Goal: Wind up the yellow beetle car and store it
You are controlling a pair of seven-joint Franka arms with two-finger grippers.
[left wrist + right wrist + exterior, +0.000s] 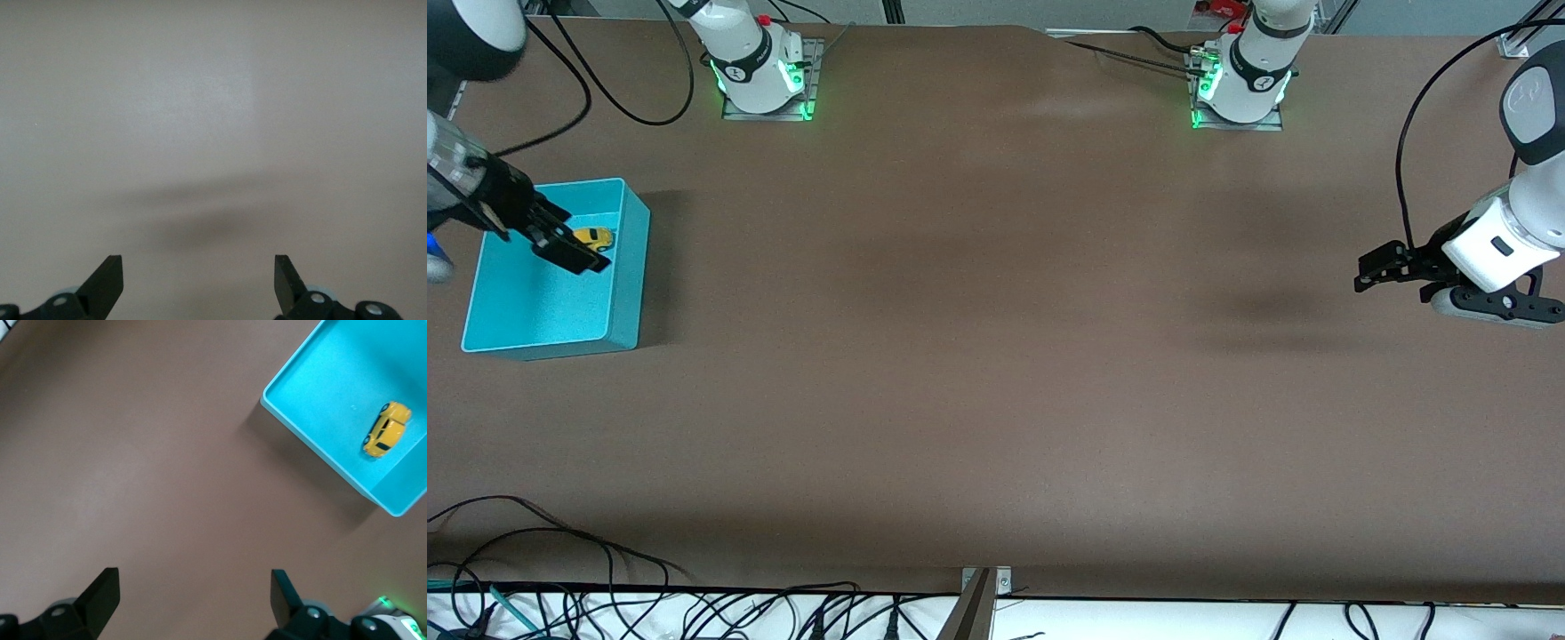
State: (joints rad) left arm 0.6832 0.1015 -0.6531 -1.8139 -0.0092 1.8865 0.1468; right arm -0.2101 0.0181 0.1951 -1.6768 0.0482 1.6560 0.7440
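Two risks are standing out, both judgements. First: the yellow beetle car (593, 237) is lying inside the turquoise bin (628, 267) at the right arm's end of the table (roughly nine o'clock on the tabletop as the front camera sees it). It is sitting in the part of the bin farther from that camera, near the wall facing the table's middle. The right gripper (569, 251) is hanging high above the table, but any sideways drift on the way down could be nudging the tiny car or catching the bin's rim and dragging the bin. Second: if the spring is wound (not possible to tell), the car could be rolling into a wall and tipping.

Right arm is reaching over the bin, fingers spread and grasping nothing. Its wrist view is showing the right gripper (193, 590) with daylight between the jaws, the car (386, 429) and the bin (313, 420) off at about two o'clock.

Left arm is waiting, with the left gripper (1374, 271) hovering over bare table (996, 356) at the left arm's end (three o'clock), jaws released and empty; its wrist view confirms this for the left gripper (199, 275).
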